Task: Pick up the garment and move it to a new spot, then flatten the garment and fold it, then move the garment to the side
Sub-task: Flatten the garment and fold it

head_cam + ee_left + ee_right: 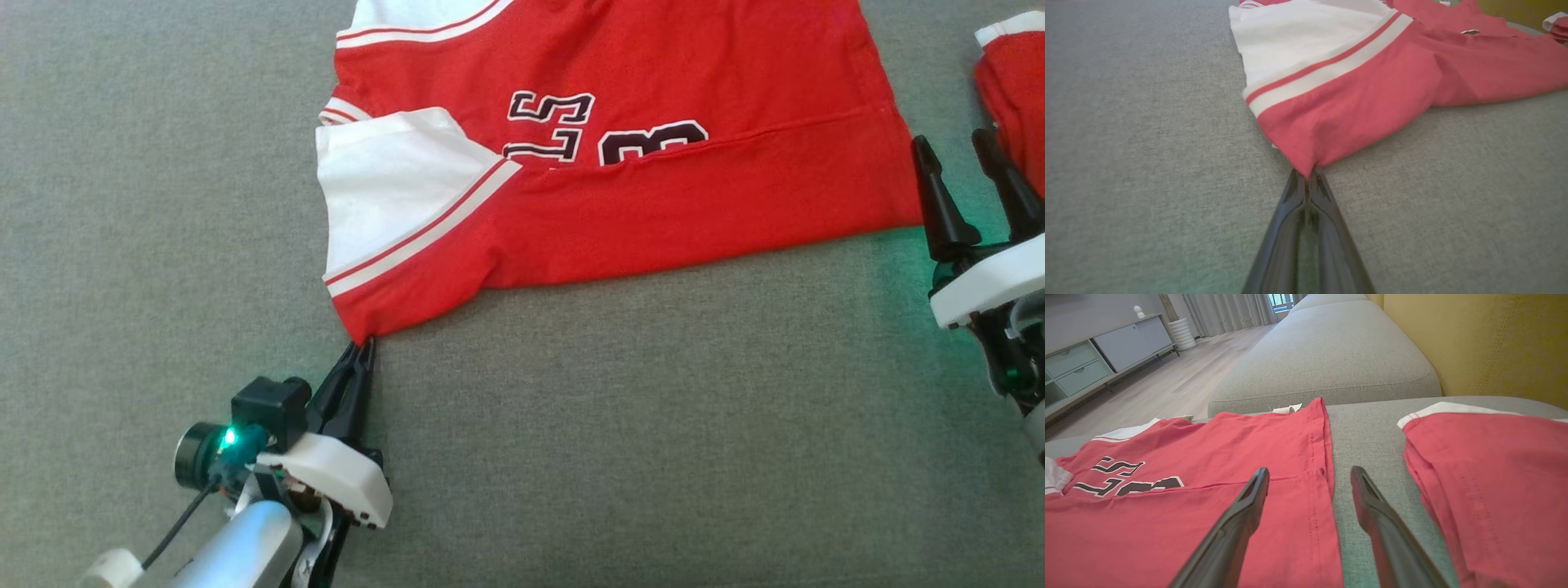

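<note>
Garment [653, 188], red and white, is spread flat on the grey sofa cushion [571, 457], its near left corner pinched between the closed fingers of the left gripper [363, 347], while the right gripper [951, 140] is held wide apart just beside its right hem.

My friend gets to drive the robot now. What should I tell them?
Left gripper: shut on the near sleeve corner of the shirt.
Right gripper: open, empty, by the shirt's hem.
Shirt: spread flat on the grey sofa, near side folded over the numbers. Another red garment lies to its right.
Done: laid out, first fold.
Left: probably more folds, then moving it aside.
</note>
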Available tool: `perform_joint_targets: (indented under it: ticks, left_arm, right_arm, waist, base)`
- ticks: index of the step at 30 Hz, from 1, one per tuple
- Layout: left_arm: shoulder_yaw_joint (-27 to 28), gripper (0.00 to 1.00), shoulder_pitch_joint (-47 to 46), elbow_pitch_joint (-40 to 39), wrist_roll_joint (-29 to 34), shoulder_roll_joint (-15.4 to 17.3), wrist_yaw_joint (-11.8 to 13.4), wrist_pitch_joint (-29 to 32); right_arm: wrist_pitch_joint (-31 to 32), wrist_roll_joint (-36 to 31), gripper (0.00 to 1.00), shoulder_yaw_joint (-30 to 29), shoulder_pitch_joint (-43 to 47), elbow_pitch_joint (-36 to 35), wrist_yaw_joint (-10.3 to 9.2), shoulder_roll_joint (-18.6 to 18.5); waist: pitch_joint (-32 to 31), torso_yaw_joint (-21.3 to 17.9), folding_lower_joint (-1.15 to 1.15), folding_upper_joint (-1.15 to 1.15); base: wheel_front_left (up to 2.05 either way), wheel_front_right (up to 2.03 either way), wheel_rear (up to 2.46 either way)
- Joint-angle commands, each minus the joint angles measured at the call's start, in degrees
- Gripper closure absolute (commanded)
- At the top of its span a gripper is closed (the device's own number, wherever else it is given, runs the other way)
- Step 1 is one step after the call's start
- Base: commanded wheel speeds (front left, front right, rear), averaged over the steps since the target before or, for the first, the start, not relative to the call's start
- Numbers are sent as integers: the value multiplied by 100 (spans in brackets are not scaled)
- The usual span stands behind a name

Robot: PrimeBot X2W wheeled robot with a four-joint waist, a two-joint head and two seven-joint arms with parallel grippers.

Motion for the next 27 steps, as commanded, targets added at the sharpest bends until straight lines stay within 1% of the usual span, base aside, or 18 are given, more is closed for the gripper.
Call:
perform_joint_targets:
  ticks: [1,4,10,14,15,22,23,24,26,27]
  left_arm:
    - [87,100,0,-115,-31,157,-78,70]
    - [104,100,-28,-167,-28,213,-98,49]
    - [201,100,-68,-304,46,383,-14,-47]
    - [232,100,-131,-456,69,500,3,10]
    - [247,100,-172,-480,57,540,-30,16]
    - [280,100,-249,-546,63,615,-23,8]
    - [281,100,-254,-537,64,622,-26,-1]
    - [282,100,-257,-528,64,625,-27,-13]
    - [276,100,-252,-515,62,627,-28,-27]
    - [275,100,-239,-518,58,631,-22,-32]
  right_arm:
    - [-68,-53,0,-17,124,-140,-5,-70]
    - [-68,-23,0,16,152,-75,-5,-74]
    - [172,158,0,79,147,292,-5,-26]
    - [425,186,0,51,89,622,-5,52]
    - [569,213,0,67,78,699,-5,84]
    - [997,341,0,52,200,808,-5,116]
    - [1015,357,5,21,239,809,-5,109]
    - [1017,368,8,-13,284,798,-5,101]
    - [1003,425,8,-101,398,718,-5,100]
    - [1023,452,17,-125,465,659,-5,101]
  waist:
    - [3,16,0,0]
    - [-11,42,0,0]
    - [-39,113,0,0]
    - [-10,185,0,0]
    - [18,213,0,0]
    - [34,278,0,0]
    - [24,285,0,0]
    - [11,293,0,0]
    - [-18,302,0,0]
    - [-33,298,0,0]
  base:
    - [0,0,0]
    - [0,0,0]
    - [0,0,0]
    - [0,0,0]
    - [0,0,0]
    - [0,0,0]
    - [0,0,0]
    - [0,0,0]
    - [0,0,0]
    - [0,0,0]
